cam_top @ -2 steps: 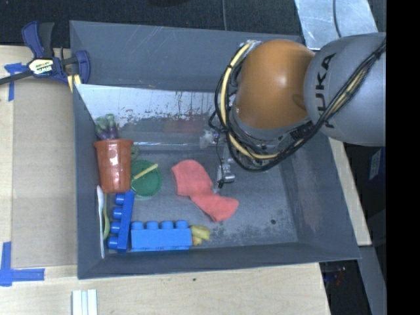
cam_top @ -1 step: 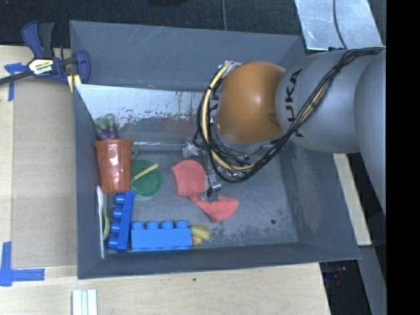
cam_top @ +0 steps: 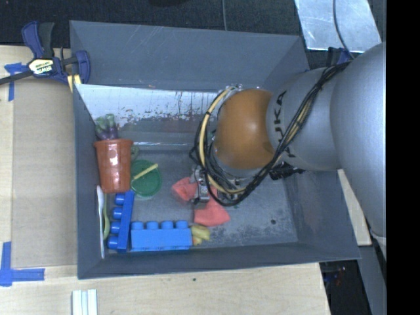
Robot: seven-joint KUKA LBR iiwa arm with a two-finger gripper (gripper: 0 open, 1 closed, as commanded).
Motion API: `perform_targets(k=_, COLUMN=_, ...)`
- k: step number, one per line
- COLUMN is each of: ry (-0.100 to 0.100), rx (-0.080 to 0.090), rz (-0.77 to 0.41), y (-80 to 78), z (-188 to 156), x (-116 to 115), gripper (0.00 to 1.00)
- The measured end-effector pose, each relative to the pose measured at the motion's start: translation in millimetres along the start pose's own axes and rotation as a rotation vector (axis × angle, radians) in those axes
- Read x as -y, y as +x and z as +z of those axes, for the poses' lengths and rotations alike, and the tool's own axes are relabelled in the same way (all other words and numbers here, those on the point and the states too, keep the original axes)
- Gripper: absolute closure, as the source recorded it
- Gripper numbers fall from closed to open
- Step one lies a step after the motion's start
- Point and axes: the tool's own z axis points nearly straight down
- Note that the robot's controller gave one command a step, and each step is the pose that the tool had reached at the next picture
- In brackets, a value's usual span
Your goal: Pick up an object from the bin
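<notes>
The gripper (cam_top: 201, 190) sits low near the middle of the bin (cam_top: 315, 238), between a pink lump (cam_top: 184, 189) and a red lump (cam_top: 212, 216) by the front wall. Whether it's open or has hold of either, I can't tell. It might shove one aside, or catch both at once. The right side is bare floor, while a cup (cam_top: 113, 165), a green disc (cam_top: 146, 181) and blue bricks (cam_top: 161, 235) crowd the left.

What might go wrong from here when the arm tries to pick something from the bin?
The gripper sits between a pink-red piece and a red piece, so it may push one aside instead of grasping it. The blue block and yellow piece lie close and might get bumped.
</notes>
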Motion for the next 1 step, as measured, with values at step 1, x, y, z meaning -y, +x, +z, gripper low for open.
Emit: perform_targets(k=1, ry=0.0, rx=0.0, rz=0.001, y=0.0, z=0.0, x=0.0, gripper=1.0)
